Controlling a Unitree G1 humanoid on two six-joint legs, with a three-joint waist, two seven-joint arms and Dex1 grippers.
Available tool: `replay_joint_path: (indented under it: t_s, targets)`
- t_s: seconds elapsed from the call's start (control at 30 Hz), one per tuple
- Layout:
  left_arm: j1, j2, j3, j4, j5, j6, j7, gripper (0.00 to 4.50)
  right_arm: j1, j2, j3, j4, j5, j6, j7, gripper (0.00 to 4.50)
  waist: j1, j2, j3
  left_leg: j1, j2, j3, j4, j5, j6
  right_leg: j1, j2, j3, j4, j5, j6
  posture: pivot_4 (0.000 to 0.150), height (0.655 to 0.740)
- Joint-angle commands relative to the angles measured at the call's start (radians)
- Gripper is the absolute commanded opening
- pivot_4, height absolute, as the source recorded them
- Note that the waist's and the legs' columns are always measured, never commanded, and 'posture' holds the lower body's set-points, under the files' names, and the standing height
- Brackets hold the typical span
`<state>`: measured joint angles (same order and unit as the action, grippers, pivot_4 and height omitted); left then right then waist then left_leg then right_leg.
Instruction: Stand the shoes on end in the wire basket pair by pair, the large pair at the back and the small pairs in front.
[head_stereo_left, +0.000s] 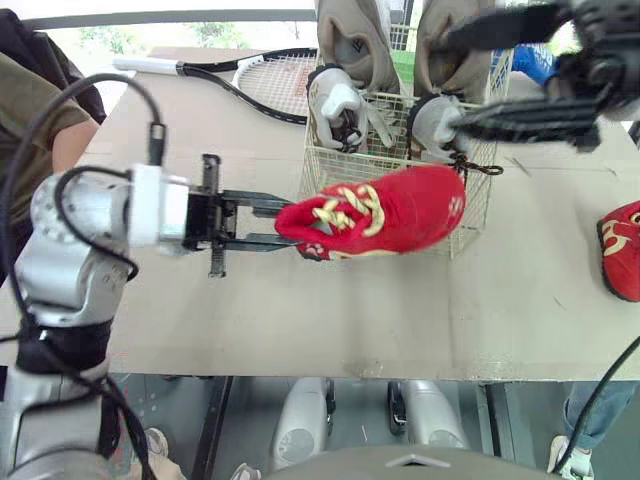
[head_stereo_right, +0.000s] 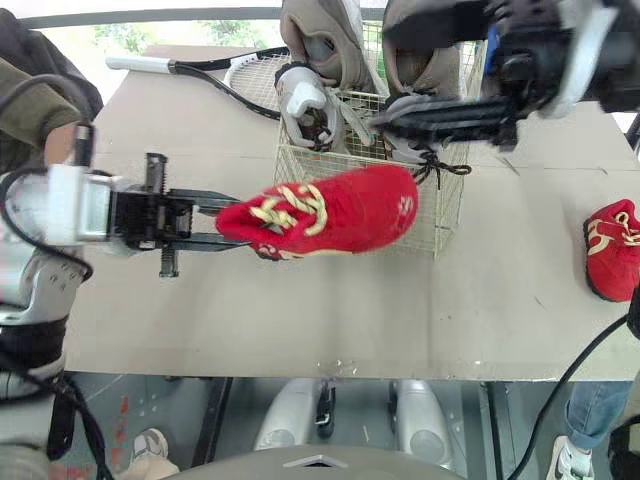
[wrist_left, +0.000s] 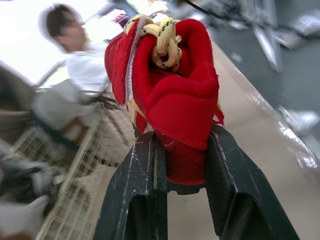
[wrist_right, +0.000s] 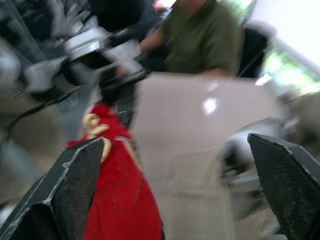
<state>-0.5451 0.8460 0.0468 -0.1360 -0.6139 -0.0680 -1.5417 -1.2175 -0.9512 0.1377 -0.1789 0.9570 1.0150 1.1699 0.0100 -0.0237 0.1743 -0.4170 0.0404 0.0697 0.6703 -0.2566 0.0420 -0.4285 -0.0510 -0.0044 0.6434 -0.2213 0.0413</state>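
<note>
beige table (head_stereo_left: 330, 320) | racket (head_stereo_left: 262, 78) at back | left jaws clamp red shoe (head_stereo_left: 375, 212) | right jaws spread above basket (head_stereo_left: 325, 170)

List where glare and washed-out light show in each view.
Right wrist view: a glare spot on the table. Left wrist view: daylight washes out the background behind the red shoe gripped by the left tool. Left eye view: bright daylight beyond the table's far edge.
</note>
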Motion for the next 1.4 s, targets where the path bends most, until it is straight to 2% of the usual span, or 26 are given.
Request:
replay_joint_path:
  t_s: [0.03, 0.23, 0.3, 0.43, 0.47, 0.57, 0.77, 0.87, 1.0, 1.1, 1.17, 1.27, 1.33, 1.4]
  targets:
    - [-0.079, -0.002, -0.053, 0.111, 0.055, -0.135, -0.071, 0.87, -0.058, -0.006, 0.106, -0.016, -0.05, 0.094, 0.077, 4.5, 0.0, 0.0, 0.0, 0.0, 0.0, 0.001, 0.0, 0.0, 0.0, -0.001, 0.0, 0.0, 0.0, 0.0, 0.0, 0.15, 0.74]
    - [-0.166, 0.014, -0.169, 0.23, 0.077, -0.316, -0.073, 0.87, -0.115, 0.145, 0.301, 0.039, -0.16, 0.207, 0.062, 4.5, -0.008, 0.0, 0.0, -0.012, 0.0, 0.001, 0.002, 0.0, 0.0, -0.012, 0.0, 0.002, 0.003, 0.001, 0.001, 0.15, 0.74]
    - [-0.177, 0.017, -0.191, 0.245, 0.079, -0.363, -0.073, 0.87, -0.131, 0.198, 0.334, 0.075, -0.194, 0.235, 0.044, 4.5, -0.014, 0.0, 0.0, -0.018, 0.0, 0.001, 0.006, 0.0, 0.0, -0.019, 0.0, 0.002, 0.008, 0.001, 0.001, 0.15, 0.74]
    - [-0.193, 0.022, -0.226, 0.261, 0.081, -0.452, -0.073, 0.87, -0.162, 0.265, 0.388, 0.119, -0.225, 0.267, 0.08, 4.5, -0.016, 0.0, 0.0, -0.019, 0.0, 0.001, 0.008, 0.0, 0.0, -0.02, 0.0, 0.001, 0.011, 0.001, 0.001, 0.15, 0.74]
    - [-0.196, 0.021, -0.23, 0.265, 0.087, -0.476, -0.073, 0.86, -0.168, 0.271, 0.407, 0.125, -0.236, 0.268, 0.095, 3.97, -0.019, 0.0, 0.0, -0.019, 0.0, 0.001, 0.01, 0.0, 0.0, -0.02, 0.0, 0.001, 0.012, 0.001, 0.001, 0.15, 0.74]
    - [-0.197, 0.02, -0.232, 0.278, 0.098, -0.517, -0.073, 0.86, -0.17, 0.26, 0.461, 0.127, -0.281, 0.246, 0.137, 2.85, -0.02, 0.0, 0.0, -0.019, 0.0, 0.0, 0.013, 0.0, 0.0, -0.019, 0.0, 0.001, 0.015, 0.001, 0.001, 0.15, 0.74]
    - [-0.189, -0.009, -0.178, 0.299, 0.114, -0.54, -0.063, 0.86, -0.147, 0.242, 0.498, 0.086, -0.327, 0.211, 0.193, 0.02, -0.021, 0.0, 0.0, -0.019, 0.0, 0.0, 0.015, 0.0, 0.0, -0.019, -0.001, 0.001, 0.017, 0.001, 0.001, 0.15, 0.74]
    - [-0.126, 0.034, -0.152, 0.237, 0.061, -0.383, -0.03, 2.06, -0.125, 0.233, 0.479, 0.07, -0.347, 0.169, 0.208, 0.0, -0.026, 0.0, 0.0, -0.019, 0.0, 0.0, 0.015, 0.0, 0.0, -0.019, 0.0, 0.001, 0.018, 0.0, 0.001, 0.15, 0.74]
    - [0.138, 0.145, 0.014, -0.039, -0.298, 0.178, 0.273, 3.86, 0.016, 0.195, 0.313, -0.012, -0.29, 0.055, 0.236, 0.0, -0.04, -0.001, 0.0, -0.018, 0.006, -0.005, 0.014, 0.0, 0.001, -0.02, -0.001, 0.002, 0.017, 0.0, 0.002, 0.15, 0.74]
    - [0.362, 0.154, 0.192, -0.18, -0.534, 0.407, 0.488, 3.86, 0.162, 0.261, 0.089, -0.062, -0.182, 0.007, 0.137, 0.0, -0.043, -0.001, 0.0, -0.018, 0.006, -0.007, 0.014, -0.001, 0.001, -0.019, -0.002, 0.0, 0.018, 0.0, 0.003, 0.15, 0.74]
    - [0.521, 0.115, 0.306, -0.278, -0.607, 0.47, 0.596, 3.86, 0.236, 0.35, -0.074, -0.09, -0.088, 0.008, 0.008, 0.0, -0.049, -0.001, 0.0, -0.016, 0.007, -0.008, 0.013, 0.0, 0.001, -0.016, -0.004, -0.001, 0.018, 0.0, 0.003, 0.15, 0.74]
    - [0.712, 0.022, 0.419, -0.415, -0.616, 0.489, 0.711, 3.86, 0.328, 0.521, -0.26, -0.15, 0.024, -0.045, -0.234, 0.0, -0.045, -0.002, -0.001, -0.014, 0.007, -0.009, 0.014, 0.001, -0.001, -0.015, -0.003, -0.002, 0.02, 0.0, 0.002, 0.15, 0.74]
    - [0.784, -0.031, 0.459, -0.488, -0.621, 0.49, 0.771, 3.86, 0.385, 0.657, -0.312, -0.188, -0.005, -0.177, -0.367, 0.0, -0.042, -0.002, -0.001, -0.011, 0.006, -0.01, 0.013, 0.001, -0.002, -0.011, -0.003, -0.002, 0.019, 0.0, 0.002, 0.15, 0.74]
    - [0.829, -0.089, 0.493, -0.532, -0.623, 0.473, 0.815, 3.86, 0.461, 0.724, -0.241, -0.233, -0.18, -0.354, -0.425, 0.0, -0.04, -0.002, -0.002, -0.008, 0.006, -0.01, 0.013, 0.001, -0.002, -0.009, -0.002, -0.002, 0.019, 0.0, 0.002, 0.15, 0.74]
